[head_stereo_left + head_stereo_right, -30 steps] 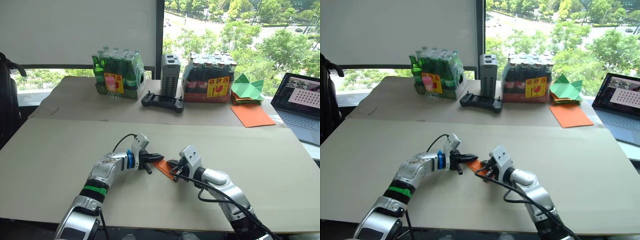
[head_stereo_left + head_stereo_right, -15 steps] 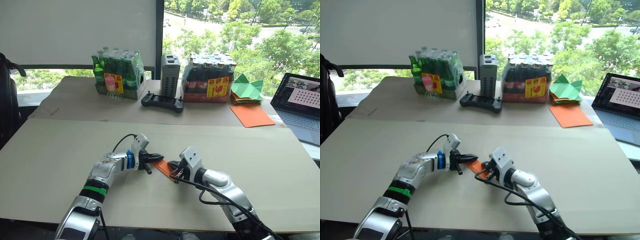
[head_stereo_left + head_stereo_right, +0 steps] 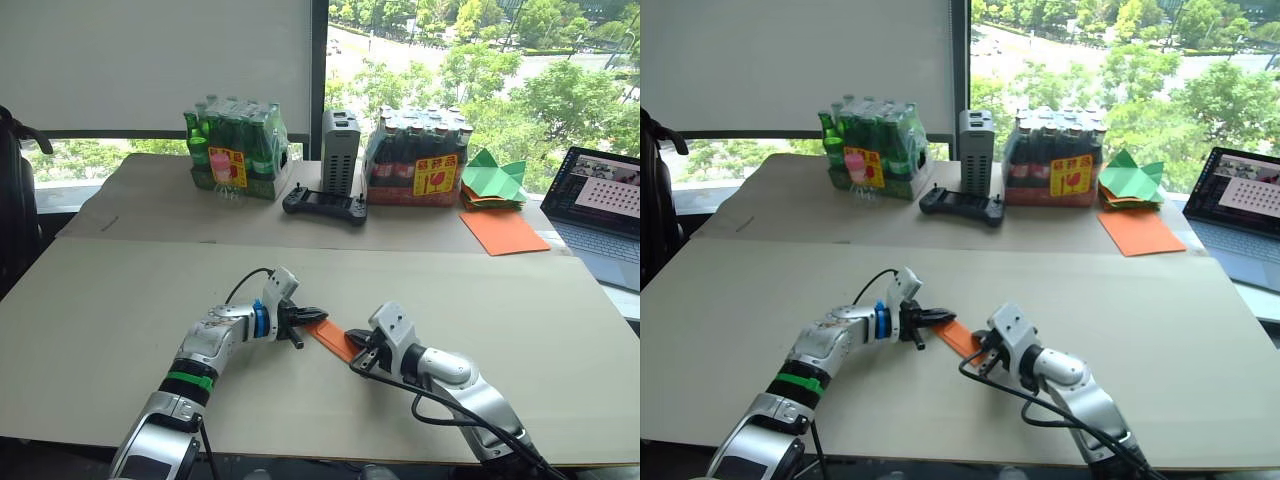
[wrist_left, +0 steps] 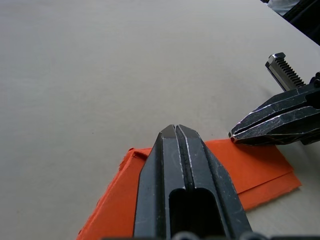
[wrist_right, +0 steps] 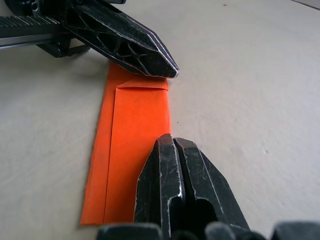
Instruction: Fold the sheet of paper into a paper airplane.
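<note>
Right gripper (image 3: 356, 360) slid back along sheet of paper (image 5: 134, 135), wrist views show both jaws closed, left gripper (image 3: 318, 315) pressing.

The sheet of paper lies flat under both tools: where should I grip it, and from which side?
Probably the free long edge of the sheet of paper, between the left tool and right tool. It lies flat in folded layers, so come in low from the side and slide one finger under.

Both grippers' fingers (image 4: 177, 150) closed, tips low.
</note>
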Controlling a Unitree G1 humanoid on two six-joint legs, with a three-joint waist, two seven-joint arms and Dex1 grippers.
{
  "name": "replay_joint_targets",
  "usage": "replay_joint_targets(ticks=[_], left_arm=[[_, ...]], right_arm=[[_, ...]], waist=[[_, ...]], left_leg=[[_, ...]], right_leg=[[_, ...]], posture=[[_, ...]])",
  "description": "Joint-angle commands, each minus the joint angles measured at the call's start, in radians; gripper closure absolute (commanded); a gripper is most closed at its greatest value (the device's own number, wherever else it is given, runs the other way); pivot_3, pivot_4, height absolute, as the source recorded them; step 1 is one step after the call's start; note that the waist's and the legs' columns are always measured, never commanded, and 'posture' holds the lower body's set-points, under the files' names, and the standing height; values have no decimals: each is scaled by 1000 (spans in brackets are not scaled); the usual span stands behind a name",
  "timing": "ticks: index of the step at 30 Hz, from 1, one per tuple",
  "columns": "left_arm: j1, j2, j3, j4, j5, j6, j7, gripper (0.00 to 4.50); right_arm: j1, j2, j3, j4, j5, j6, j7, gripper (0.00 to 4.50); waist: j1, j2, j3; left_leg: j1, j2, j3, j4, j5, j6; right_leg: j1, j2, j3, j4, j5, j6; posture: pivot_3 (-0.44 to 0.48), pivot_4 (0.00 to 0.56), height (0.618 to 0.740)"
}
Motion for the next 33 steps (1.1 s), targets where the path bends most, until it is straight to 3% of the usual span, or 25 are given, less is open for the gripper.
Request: replay_joint_targets(ticks=[1,16,33], left_arm=[[7,20,-6,48,50,13,25,4500],[-3,35,6,78,52,2,24,4500],[-15,43,56,84,25,6,37,4500]], right_arm=[[36,-34,0,29,-18,22,9,4449],[86,-100,-23,1,-13,10,29,4449],[60,-80,-20,21,-17,-14,23,4449]], waist=[[0,0,0],[1,0,-1],[-2,0,-1]], left_leg=[[0,0,0,0,0,0],[0,0,0,0,0,0],[0,0,0,0,0,0]], right_leg=[[0,0,0,0,0,0],[1,0,0,-1,0,0],[1,0,0,-1,0,0]], posture=[[0,150,740],[0,150,740],[0,150,740]])
